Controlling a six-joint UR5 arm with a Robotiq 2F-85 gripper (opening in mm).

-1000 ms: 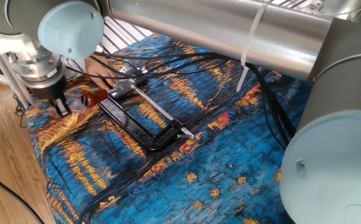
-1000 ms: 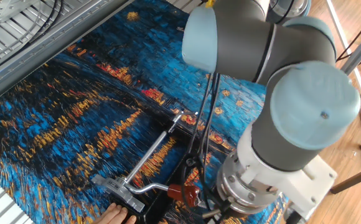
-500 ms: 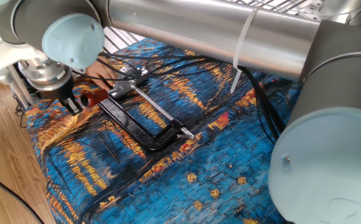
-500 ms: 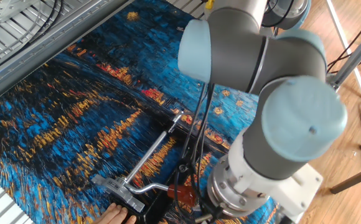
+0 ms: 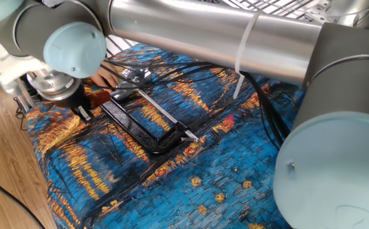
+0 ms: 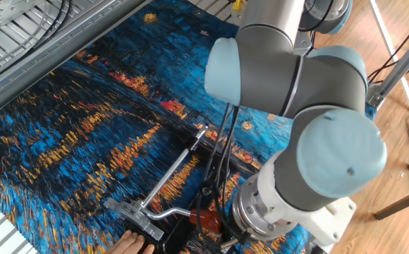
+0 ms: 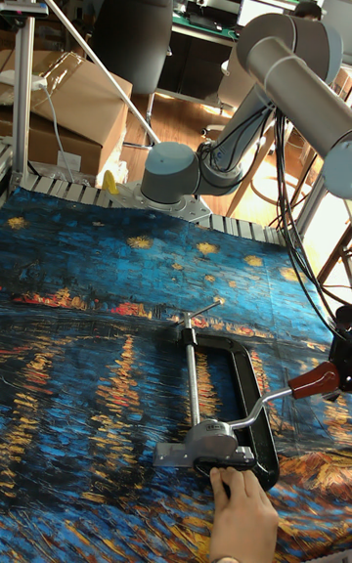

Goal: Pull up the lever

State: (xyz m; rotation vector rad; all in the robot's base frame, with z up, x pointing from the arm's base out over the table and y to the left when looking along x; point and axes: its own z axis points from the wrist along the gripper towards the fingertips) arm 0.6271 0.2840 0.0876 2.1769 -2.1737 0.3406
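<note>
The lever is a slim silver bar (image 7: pixel 266 406) ending in a red-orange sleeve (image 7: pixel 313 380). It belongs to a black-framed clamp (image 5: pixel 133 130) lying flat on the patterned cloth. The sleeve (image 5: pixel 97 98) shows partly behind the wrist in one fixed view, and low down in the other fixed view (image 6: pixel 206 219). My gripper (image 5: pixel 83 113) sits right beside the sleeve's outer end with its dark fingers apart. In the tall fixed view only a black edge of the gripper (image 7: pixel 342 360) shows at the right border, at the sleeve's tip. Whether it touches the sleeve is hidden.
A person's hand (image 7: pixel 240 514) presses on the clamp's silver sliding head (image 7: pixel 200 446). The long thin silver rod (image 5: pixel 165 117) runs along the clamp. Black cables (image 5: pixel 172 63) trail over the cloth behind it. The table's edge and wooden floor (image 5: pixel 6 165) lie just past the gripper.
The gripper has moved from beyond the sleeve's outer end to right beside it. The clamp, lever and hand have stayed still.
</note>
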